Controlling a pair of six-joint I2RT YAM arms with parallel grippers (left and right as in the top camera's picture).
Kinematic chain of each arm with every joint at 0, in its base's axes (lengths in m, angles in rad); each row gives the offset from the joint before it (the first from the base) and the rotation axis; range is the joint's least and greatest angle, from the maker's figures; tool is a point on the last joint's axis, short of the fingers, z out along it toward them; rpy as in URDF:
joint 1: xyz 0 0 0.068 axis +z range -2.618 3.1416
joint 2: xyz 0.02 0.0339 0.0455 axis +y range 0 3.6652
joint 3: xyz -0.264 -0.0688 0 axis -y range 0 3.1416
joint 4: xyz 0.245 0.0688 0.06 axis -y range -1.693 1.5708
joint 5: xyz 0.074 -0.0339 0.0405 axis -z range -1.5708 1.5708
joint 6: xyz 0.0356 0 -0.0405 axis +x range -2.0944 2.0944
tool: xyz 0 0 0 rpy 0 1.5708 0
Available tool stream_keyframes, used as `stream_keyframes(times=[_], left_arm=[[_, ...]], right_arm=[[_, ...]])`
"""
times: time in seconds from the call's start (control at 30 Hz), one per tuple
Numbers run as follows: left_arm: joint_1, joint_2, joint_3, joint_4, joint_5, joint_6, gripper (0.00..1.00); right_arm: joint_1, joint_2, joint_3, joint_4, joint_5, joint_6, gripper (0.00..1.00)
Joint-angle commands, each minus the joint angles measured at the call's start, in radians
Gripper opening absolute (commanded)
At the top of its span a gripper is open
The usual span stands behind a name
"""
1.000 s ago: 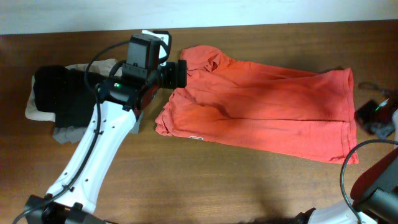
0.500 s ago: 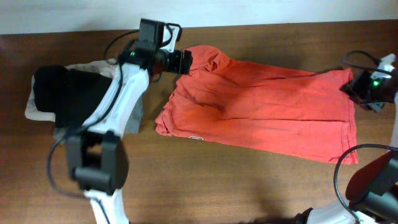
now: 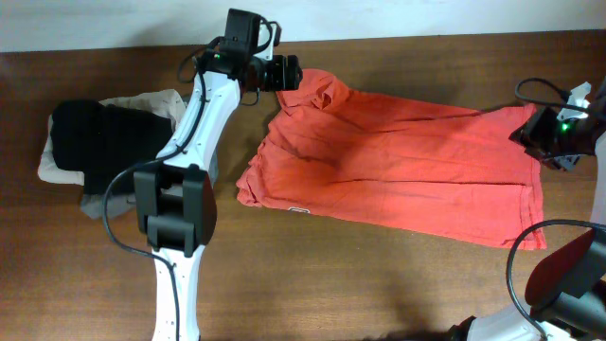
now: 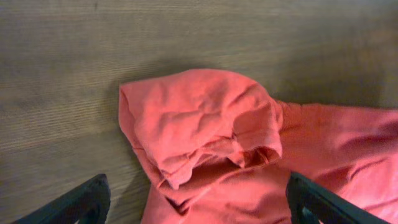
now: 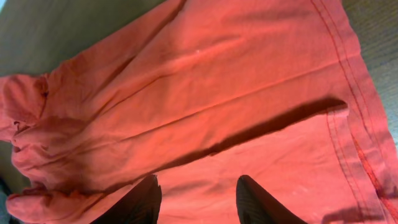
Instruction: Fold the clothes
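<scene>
The clothes, a red-orange T-shirt point(image 3: 398, 161), lie spread flat across the middle of the table, partly folded lengthwise. My left gripper point(image 3: 289, 74) hovers at its far-left corner, open wide, with the crumpled sleeve point(image 4: 205, 124) just ahead of it and cloth under the gap point(image 4: 199, 208). My right gripper point(image 3: 532, 131) is over the shirt's right hem. In the right wrist view its fingers point(image 5: 261, 202) stand apart above the smooth cloth point(image 5: 205, 81), with nothing pinched between them. A small white mark point(image 3: 298, 210) shows at the near-left edge.
A pile of folded garments, black on top of beige and grey point(image 3: 95, 142), sits at the left of the wooden table point(image 3: 331, 284). The table's far edge point(image 3: 426, 38) runs just behind the shirt. My right arm's cable point(image 3: 530, 260) loops at the near right.
My left arm has swung from beside the pile up to the shirt's far-left sleeve. My right gripper has come in from the table's right edge onto the hem and opened.
</scene>
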Motion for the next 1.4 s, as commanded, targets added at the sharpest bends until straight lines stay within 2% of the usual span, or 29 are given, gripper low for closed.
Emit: stream_keyframes(times=[0.0,0.07,0.23,0.33,0.5,0.87,1.0,1.2,1.23,1.37], left_arm=[[0.013,0.055,0.014,0.009,0.080,-0.149,0.78],[0.013,0.071,0.014,0.021,0.097,-0.161,0.69],[0.009,0.114,0.014,0.024,0.124,-0.209,0.69],[0.008,0.131,0.014,0.026,0.140,-0.209,0.65],[0.005,0.134,0.014,0.049,0.140,-0.208,0.50],[-0.001,0.185,0.014,0.048,0.151,-0.219,0.48],[-0.001,0.190,0.014,0.079,0.147,-0.219,0.35],[0.000,0.190,0.092,0.080,0.166,-0.187,0.04],[0.000,0.190,0.113,0.069,0.166,-0.182,0.01],[0.000,0.190,0.240,-0.007,0.166,-0.180,0.00]], right_arm=[[0.002,-0.002,0.013,-0.005,0.023,-0.014,0.44],[0.002,-0.002,0.013,-0.008,0.023,-0.014,0.44],[0.002,-0.002,0.013,-0.014,0.022,-0.014,0.44],[0.002,-0.002,0.013,-0.020,0.026,-0.014,0.44],[0.002,-0.002,0.013,-0.034,0.048,-0.014,0.44],[0.002,-0.002,0.013,-0.052,0.048,-0.014,0.43],[0.002,-0.002,0.013,-0.058,0.048,-0.014,0.43],[0.002,-0.002,0.013,-0.060,0.048,-0.014,0.43],[0.002,-0.002,0.013,-0.061,0.048,-0.014,0.43],[0.002,-0.002,0.013,-0.061,0.048,-0.014,0.43]])
